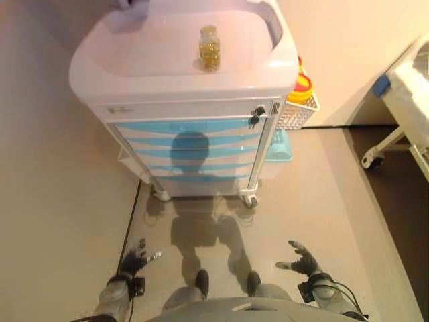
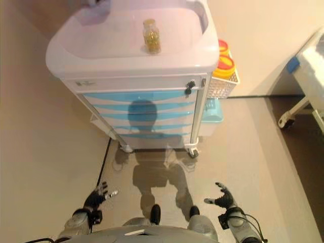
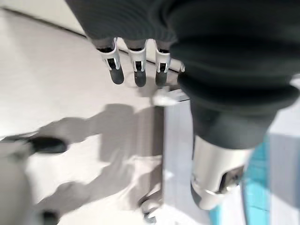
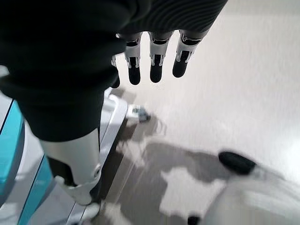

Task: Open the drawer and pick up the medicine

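A white medical cart [image 1: 184, 111] with several light blue drawers [image 1: 191, 142], all closed, stands ahead of me. On its recessed top a clear medicine bottle [image 1: 210, 48] of yellow capsules stands upright. A keyed lock [image 1: 255, 118] sits at the upper right of the cart's front. My left hand [image 1: 136, 258] hangs low at the lower left, open and holding nothing, well short of the cart. My right hand [image 1: 303, 259] hangs at the lower right, also open and holding nothing. The fingers [image 3: 136, 65] of the left hand and the fingers [image 4: 156, 61] of the right are straight over bare floor.
A white wire basket [image 1: 298, 111] with yellow and red containers hangs on the cart's right side, with a light blue bin [image 1: 279, 146] below it. A wheeled white bed frame [image 1: 402, 114] stands at the far right. The cart rests on castors [image 1: 249, 198] on beige floor.
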